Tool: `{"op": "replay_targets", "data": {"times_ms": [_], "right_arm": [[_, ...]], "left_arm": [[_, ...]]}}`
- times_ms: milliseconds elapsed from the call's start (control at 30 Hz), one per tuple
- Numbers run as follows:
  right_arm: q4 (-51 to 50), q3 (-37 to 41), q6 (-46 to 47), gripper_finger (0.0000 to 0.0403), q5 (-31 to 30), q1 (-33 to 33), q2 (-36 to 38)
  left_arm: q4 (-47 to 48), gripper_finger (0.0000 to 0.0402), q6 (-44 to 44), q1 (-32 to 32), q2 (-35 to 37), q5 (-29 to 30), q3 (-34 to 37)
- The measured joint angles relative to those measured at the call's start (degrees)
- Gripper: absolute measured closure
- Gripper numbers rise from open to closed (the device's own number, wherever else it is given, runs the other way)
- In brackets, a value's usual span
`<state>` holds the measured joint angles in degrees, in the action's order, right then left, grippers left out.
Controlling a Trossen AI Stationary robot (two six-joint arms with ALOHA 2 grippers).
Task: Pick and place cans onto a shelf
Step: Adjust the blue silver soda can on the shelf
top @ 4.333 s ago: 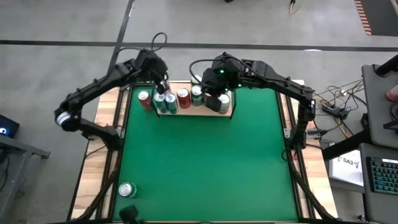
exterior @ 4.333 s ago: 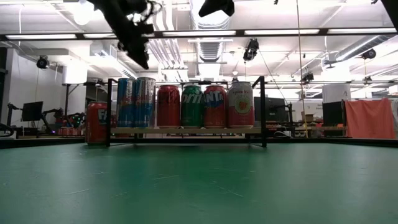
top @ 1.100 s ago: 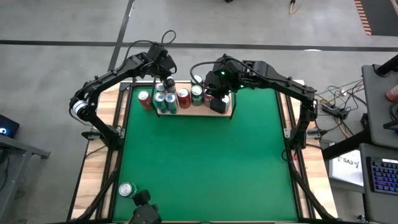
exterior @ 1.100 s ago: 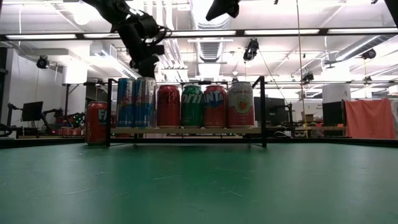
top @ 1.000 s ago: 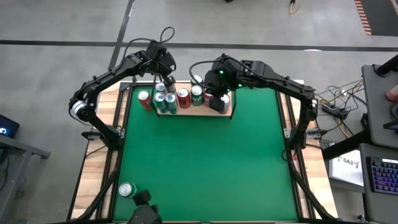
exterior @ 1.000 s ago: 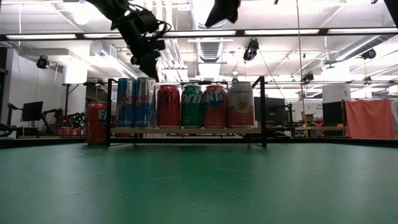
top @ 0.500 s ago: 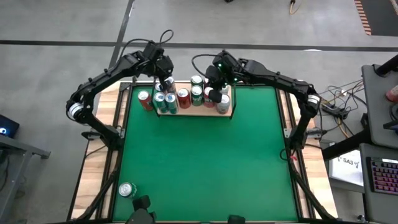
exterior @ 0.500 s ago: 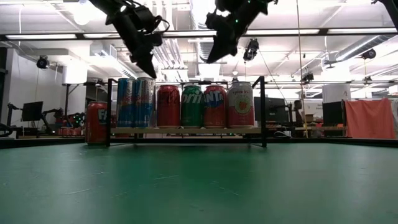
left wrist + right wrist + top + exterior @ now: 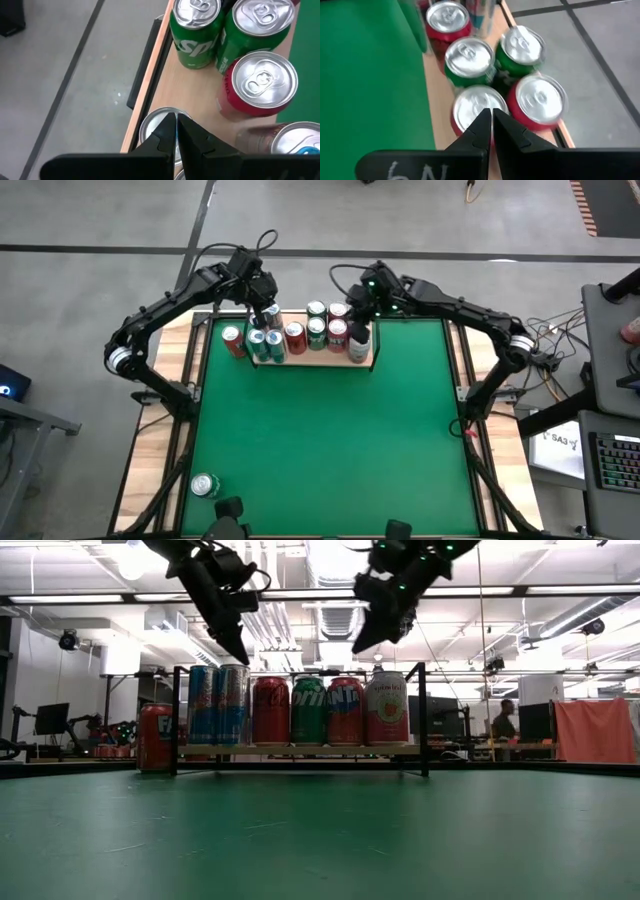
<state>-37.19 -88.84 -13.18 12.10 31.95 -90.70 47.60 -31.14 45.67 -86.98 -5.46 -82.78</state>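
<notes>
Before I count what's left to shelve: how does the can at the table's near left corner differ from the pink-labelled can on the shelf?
The corner can stands alone on the green table, far from both arms; the pink can stands on the shelf, last in a row, under the right gripper. The corner can shows green on its side; the pink can has a pale pink label. Both are upright.
</notes>
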Motion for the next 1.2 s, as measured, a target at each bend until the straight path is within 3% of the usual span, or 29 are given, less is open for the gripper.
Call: {"op": "replay_targets", "data": {"times_ms": [333,833,1200], "right_arm": [[11.6,15.0,-0.8,0.0394,0.4,2.1,9.6],[12.2,19.7,0.5,0.0394,0.6,2.2,11.5],[12.5,23.9,1.6,0.0394,0.5,2.8,15.0]], "left_arm": [[-0.1,0.0402,1.2,0.0,0.0,-0.1,0.0],[-0.7,0.0402,7.7,0.0,0.0,-0.1,0.1],[-1.6,0.0402,8.2,0.0,-4.1,0.1,0.3]]}}
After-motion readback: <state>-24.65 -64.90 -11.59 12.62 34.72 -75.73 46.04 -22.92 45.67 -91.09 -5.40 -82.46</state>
